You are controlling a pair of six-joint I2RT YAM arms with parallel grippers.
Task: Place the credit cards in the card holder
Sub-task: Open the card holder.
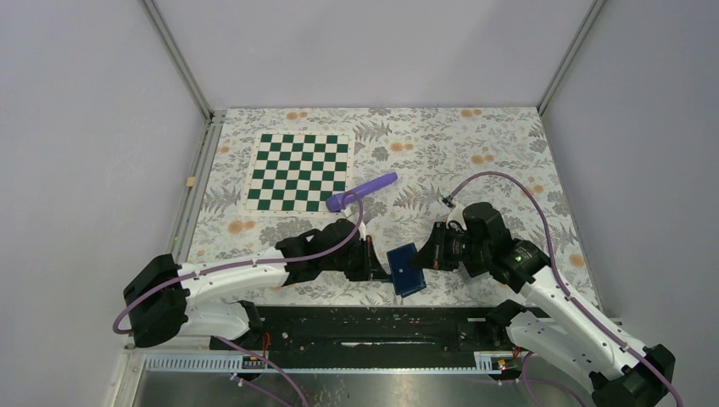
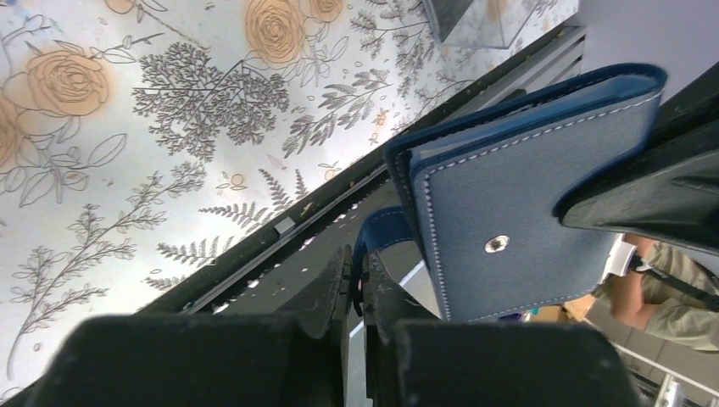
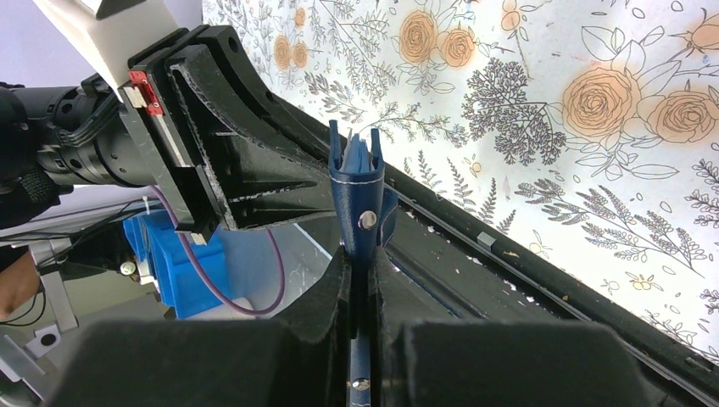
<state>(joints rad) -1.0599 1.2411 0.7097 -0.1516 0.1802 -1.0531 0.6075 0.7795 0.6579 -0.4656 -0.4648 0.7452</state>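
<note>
Grey walls (image 1: 85, 127), floral tablecloth (image 1: 509, 170) | left end effector (image 2: 358, 270), right end effector (image 3: 360, 254): both clamping card holder (image 2: 509, 212)

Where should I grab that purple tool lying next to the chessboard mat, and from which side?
I'd take the purple tool by the middle of its slim handle, coming straight down with the fingers across it. It lies flat and slanted on the table, its thicker head at the corner of the chessboard mat, so the handle's sides are the narrow faces to pinch.
</note>
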